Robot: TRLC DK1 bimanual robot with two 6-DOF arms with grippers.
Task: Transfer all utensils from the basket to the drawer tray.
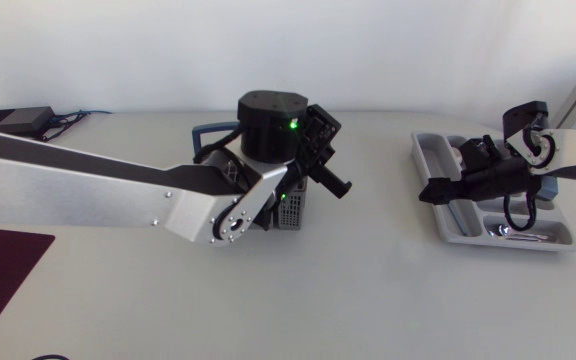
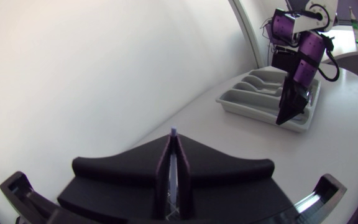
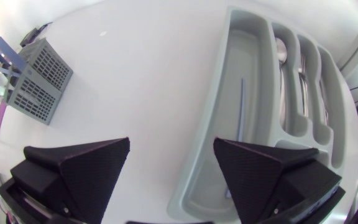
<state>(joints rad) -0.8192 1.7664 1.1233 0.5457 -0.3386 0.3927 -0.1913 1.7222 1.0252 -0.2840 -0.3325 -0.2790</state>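
White table (image 1: pixel 368 290), smooth and matt. Grey plastic tray (image 3: pixel 257 62), smooth with a soft sheen; the spoon (image 3: pixel 280 50) in it is glossy metal. Basket (image 3: pixel 39 81) of matt grey plastic lattice. Left arm (image 1: pixel 88 195) silvery metal. Left gripper (image 2: pixel 173 142) and right gripper (image 3: pixel 173 149) matt black; the left one's utensil (image 2: pixel 173 133) pale, smooth.

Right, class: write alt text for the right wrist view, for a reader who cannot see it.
The open right claw hangs over the long rim of a grey drawer tray holding a spoon. A grey basket stands apart on the table.
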